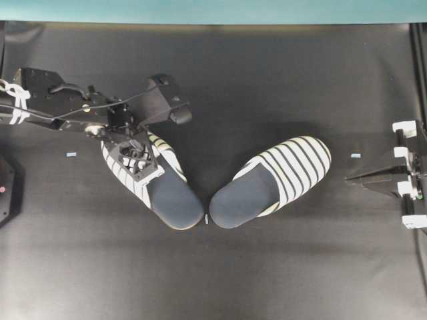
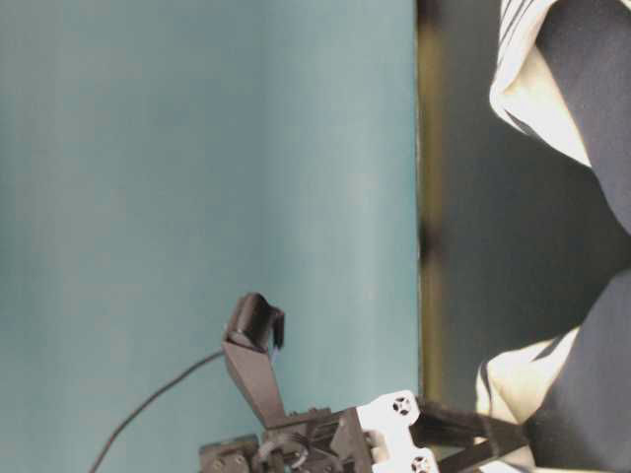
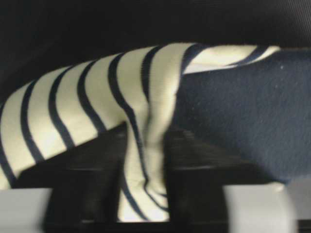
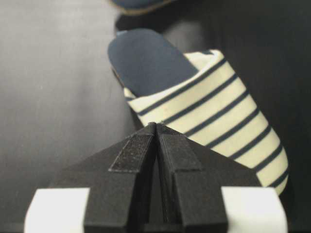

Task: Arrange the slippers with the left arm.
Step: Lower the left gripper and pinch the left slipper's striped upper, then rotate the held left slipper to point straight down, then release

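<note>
Table: black cloth-covered tabletop (image 1: pixel 267 93) is lying under both arms, a teal wall (image 1: pixel 213 10) running along its far edge.
Left arm: long black jointed robot arm with loose cables (image 1: pixel 60 107) is reaching in from the left edge and bending down over the nearer slipper.
Left slipper: open-back slipper with white and navy striped toe cover and plain navy insole (image 1: pixel 170 193) is sitting directly beneath the left pincer, heel trailing off toward the other slipper's heel.
Right slipper: matching striped slipper (image 1: pixel 280 177) is lying well apart from the left pincer, just ahead of the right pincer's tip.
Left pincer: black lattice-patterned gripper (image 1: pixel 137 157) is pinching a raised fold of the striped toe fabric (image 3: pixel 146 145) between its fingers.
Right pincer: black pointed gripper with white parts (image 4: pixel 156 130) is resting at the right edge with fingertips pressed together, gripping nothing.
</note>
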### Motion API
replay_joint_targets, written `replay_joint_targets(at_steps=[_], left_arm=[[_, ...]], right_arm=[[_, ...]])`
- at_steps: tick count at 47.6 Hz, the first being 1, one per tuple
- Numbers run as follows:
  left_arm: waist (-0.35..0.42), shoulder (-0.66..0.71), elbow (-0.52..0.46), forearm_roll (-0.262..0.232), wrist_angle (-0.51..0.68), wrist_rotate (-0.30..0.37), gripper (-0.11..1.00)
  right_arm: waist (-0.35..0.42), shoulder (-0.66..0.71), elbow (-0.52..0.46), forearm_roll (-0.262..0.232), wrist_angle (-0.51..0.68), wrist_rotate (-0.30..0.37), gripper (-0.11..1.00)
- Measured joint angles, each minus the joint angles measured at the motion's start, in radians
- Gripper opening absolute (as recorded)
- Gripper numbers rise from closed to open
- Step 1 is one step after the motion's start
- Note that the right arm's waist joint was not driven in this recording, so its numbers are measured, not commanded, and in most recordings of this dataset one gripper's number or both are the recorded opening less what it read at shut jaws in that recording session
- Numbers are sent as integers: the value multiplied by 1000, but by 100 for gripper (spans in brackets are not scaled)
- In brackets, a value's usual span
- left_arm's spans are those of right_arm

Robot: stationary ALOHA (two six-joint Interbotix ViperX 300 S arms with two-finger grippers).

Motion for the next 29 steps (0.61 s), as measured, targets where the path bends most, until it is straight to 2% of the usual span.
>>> replay_joint_targets(at_steps=[3, 7, 10, 17, 29], left_arm=[[3, -8, -18, 2, 12, 74, 1], [5, -29, -52, 2, 32, 161, 1], [8, -51, -80, 2, 44, 201, 1], [26, -77, -138, 6, 46, 225, 1], [37, -26, -144, 8, -46, 238, 1]], right_arm=[[0, -3, 0, 0, 2, -2, 0], [2, -3, 0, 0, 3, -2, 0], [0, -5, 0, 0, 6, -2, 0], [0, -5, 0, 0, 14, -2, 0], [0, -5, 0, 0, 18, 0, 0]])
